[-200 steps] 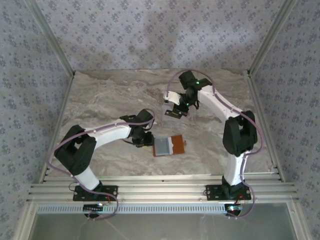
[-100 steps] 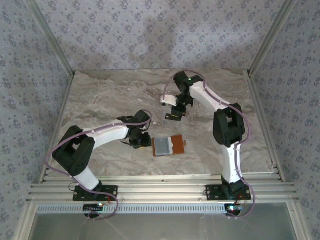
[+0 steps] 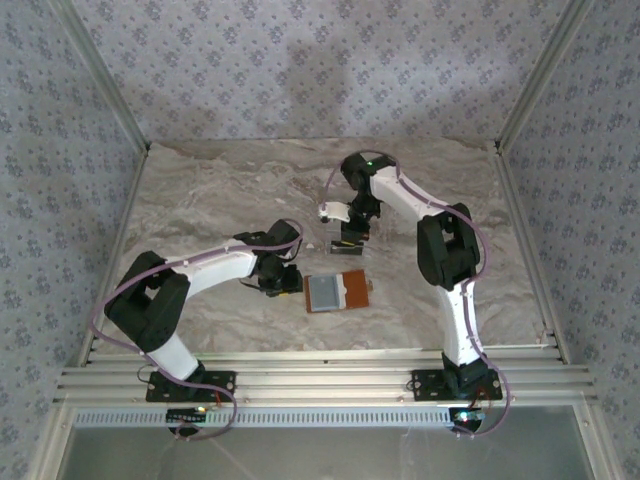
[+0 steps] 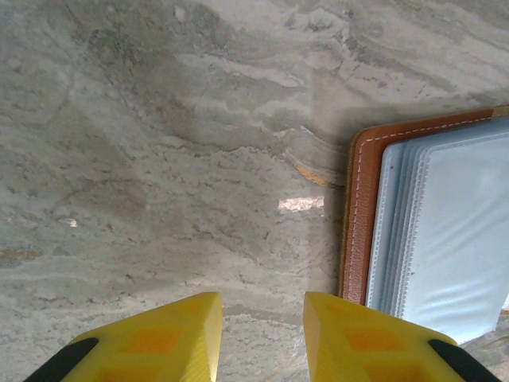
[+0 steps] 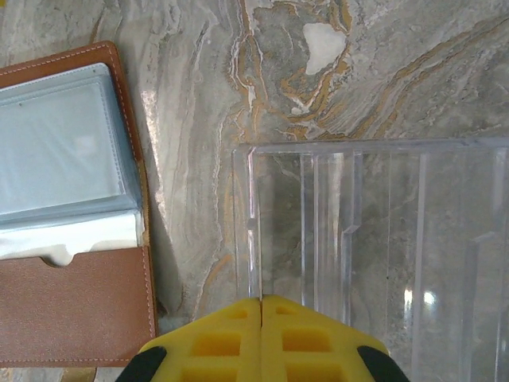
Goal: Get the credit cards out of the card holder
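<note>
The left gripper point(image 4: 262, 334) has its yellow fingers a little apart with nothing between them, just bare table; it sits low, just beside the left edge of the small orange-brown leather card holder point(image 4: 356, 239), which lies open and flat. The right gripper point(image 5: 262, 306) is squeezed tight, and it looks to be pinching the thin wall of a clear see-through plastic tray point(image 5: 374, 223); the tray is just beside the card holder, with a strip of table between. The credit cards point(image 5: 83, 237) are not out yet; a pale white one seems to peek from the leather pocket, under the pale blue-grey plastic sleeves point(image 5: 64, 143); the darker one I cannot see.

What could go wrong: the card holder looks light and the grey marble-look table point(image 3: 200, 200) looks smooth, so a push from the left fingers may just slide it away; the thin tray wall may slip out of the pinch; the floppy sleeves beside the pocket may get in the way.
</note>
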